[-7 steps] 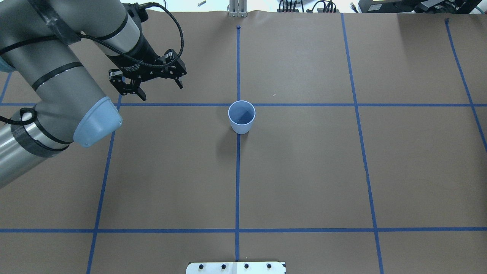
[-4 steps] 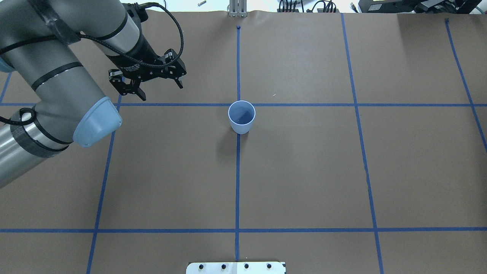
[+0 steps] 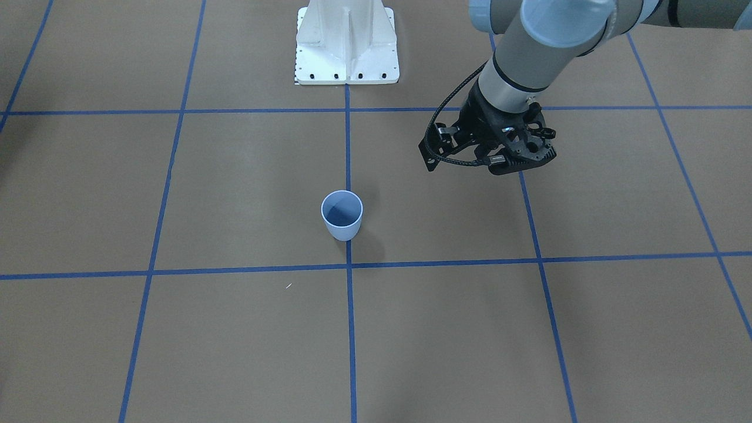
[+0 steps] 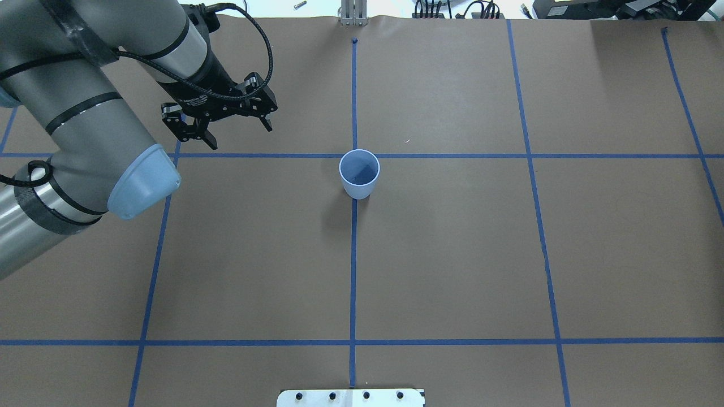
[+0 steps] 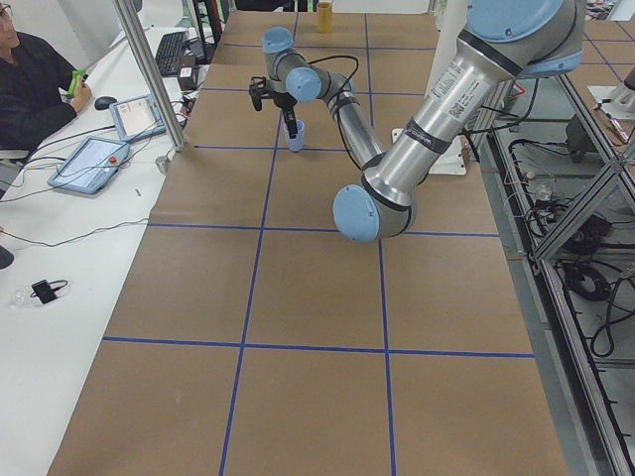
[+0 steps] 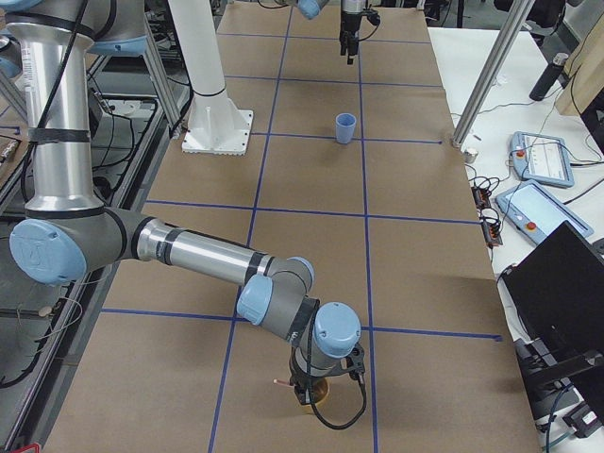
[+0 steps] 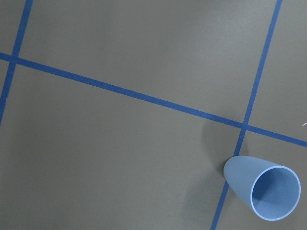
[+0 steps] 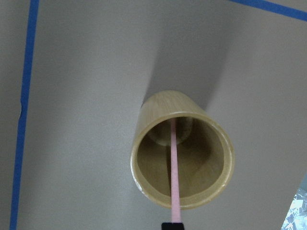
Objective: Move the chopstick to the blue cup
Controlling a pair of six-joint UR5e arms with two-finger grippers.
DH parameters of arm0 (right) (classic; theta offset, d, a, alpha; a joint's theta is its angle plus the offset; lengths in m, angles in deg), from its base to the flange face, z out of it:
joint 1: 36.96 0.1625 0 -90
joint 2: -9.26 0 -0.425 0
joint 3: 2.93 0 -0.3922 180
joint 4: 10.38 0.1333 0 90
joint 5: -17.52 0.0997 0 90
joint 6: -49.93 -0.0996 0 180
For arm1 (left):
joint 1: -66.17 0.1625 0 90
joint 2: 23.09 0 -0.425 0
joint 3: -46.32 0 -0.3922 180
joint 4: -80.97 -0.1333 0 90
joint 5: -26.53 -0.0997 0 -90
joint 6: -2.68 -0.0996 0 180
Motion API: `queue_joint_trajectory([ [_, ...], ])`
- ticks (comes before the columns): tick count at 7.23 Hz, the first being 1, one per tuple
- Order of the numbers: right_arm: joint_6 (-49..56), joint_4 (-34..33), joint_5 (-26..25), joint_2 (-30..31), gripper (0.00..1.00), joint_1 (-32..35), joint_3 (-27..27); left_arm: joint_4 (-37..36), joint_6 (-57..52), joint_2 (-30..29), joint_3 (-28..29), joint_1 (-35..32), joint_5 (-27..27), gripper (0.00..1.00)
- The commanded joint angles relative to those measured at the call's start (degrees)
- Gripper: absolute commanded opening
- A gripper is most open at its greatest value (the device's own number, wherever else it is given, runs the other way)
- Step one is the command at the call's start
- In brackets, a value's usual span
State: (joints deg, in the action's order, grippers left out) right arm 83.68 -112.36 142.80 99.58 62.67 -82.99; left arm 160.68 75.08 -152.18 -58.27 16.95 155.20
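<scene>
Right wrist-mounted, chopstick [image 8: 173, 163] in wooden cup [image 8: 158, 103] — end by right gripper [image 8: 172, 225].

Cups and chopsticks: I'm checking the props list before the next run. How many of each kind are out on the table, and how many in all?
Cups: 2, the blue cup and the tan cup
Chopsticks: 1, the chopstick, standing in the tan cup
Total: 3
</scene>
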Motion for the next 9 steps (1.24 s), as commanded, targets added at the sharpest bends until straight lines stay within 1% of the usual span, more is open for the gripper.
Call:
queue_joint_trajectory([
  [1, 0.00, 0.02, -0.03, 0.03, 0.47, -0.23, -0.01, 0.00, 0.11, -0.03, -0.09, 0.00, 0.00, 0.99],
  [2, 0.00, 0.02, -0.03, 0.03, 0.49, -0.24, -0.09, 0.00, 0.11, -0.03, -0.09, 0.00, 0.00, 0.99],
  [7, 0.26, -0.07, -0.03, 1.35, 0.48, -0.32, 0.08, -0.09, 0.29, 0.06, -1.15, -0.09, -0.09, 0.99],
  [8, 0.35, -0.07, -0.03, 1.35, 0.28, -0.24, 0.08, -0.09, 0.29, 0.06, -1.32, -0.09, -0.09, 0.99],
  [9, 0.35, 0.02, -0.12, 1.35, 0.14, -0.32, 0.17, -0.09, 0.55, -0.29, -1.41, 0.00, 0.00, 0.99],
])
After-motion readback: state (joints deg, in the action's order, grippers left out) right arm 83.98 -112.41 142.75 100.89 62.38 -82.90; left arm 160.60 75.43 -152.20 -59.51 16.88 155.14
